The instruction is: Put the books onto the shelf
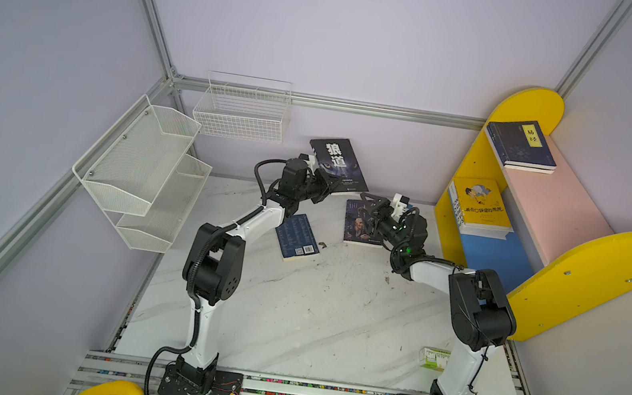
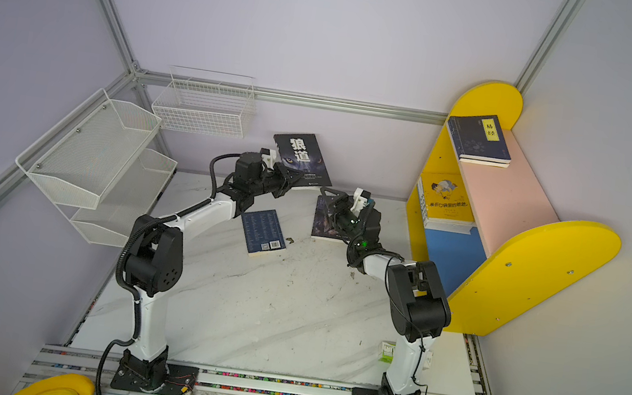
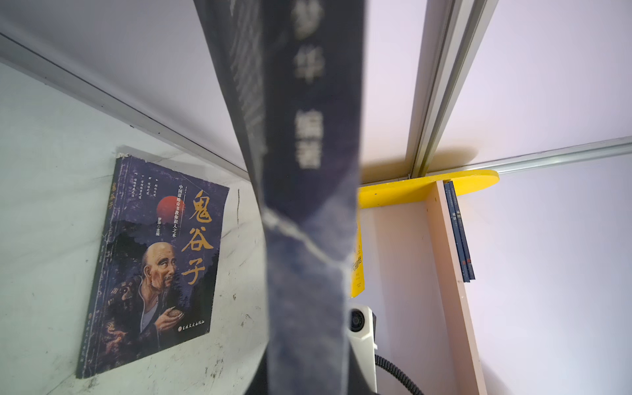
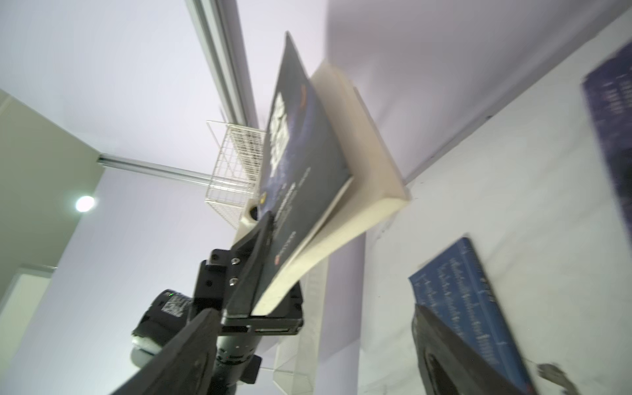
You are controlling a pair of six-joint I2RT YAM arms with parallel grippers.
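Book [image 1: 338, 164], cover overhead, spine at wrist

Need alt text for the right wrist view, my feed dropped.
The left end effector is shut on a corner of the dark book, holding it up at a tilt. A blue book lies flat on the table, and a wire basket hangs behind.

Flat on the desk [image 1: 288, 320], apart: left book [image 1: 297, 238], right book [image 1: 354, 225]. Behind both: raised book [image 1: 338, 159]. Far right: shelf [image 1: 556, 207], upper book [image 1: 521, 145] and lower book [image 1: 479, 202] on its boards.
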